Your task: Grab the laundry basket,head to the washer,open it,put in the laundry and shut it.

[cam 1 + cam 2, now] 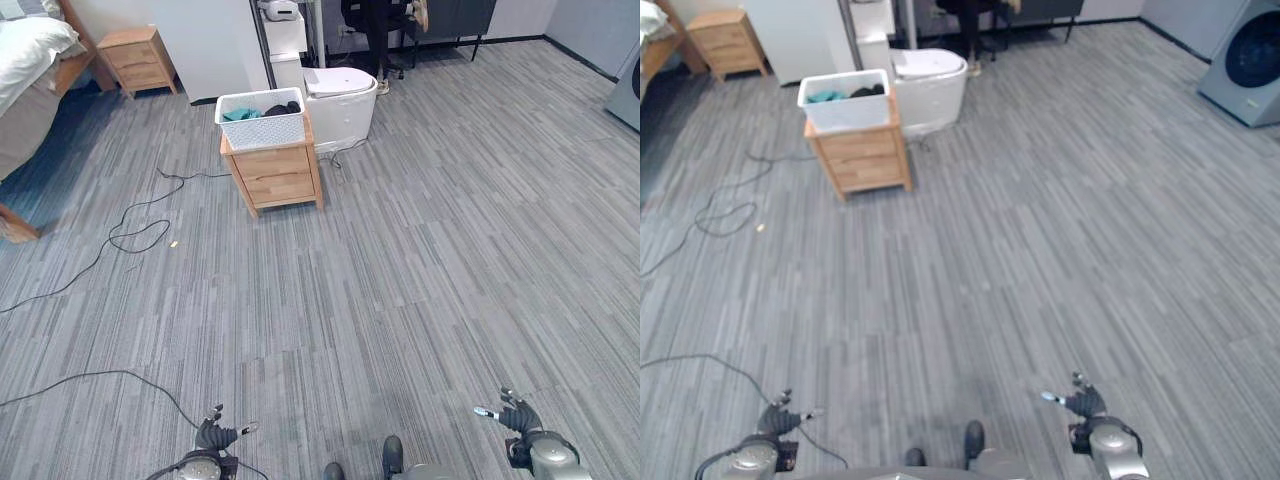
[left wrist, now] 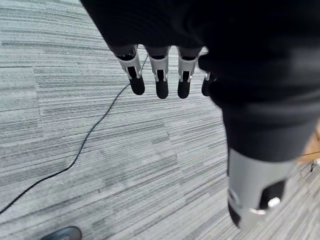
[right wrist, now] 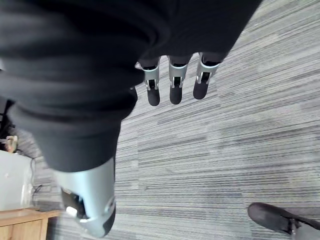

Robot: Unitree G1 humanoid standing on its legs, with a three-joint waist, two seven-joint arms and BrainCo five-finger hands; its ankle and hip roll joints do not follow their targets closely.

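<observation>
Sitting on a small wooden nightstand far across the grey floor, the white laundry basket holds teal and dark laundry. A white round appliance stands just behind it. The washer stands far right. Left hand and right hand hang empty, fingers relaxed.

Washer cut by the frame edge; basket contents too small to identify.
</observation>
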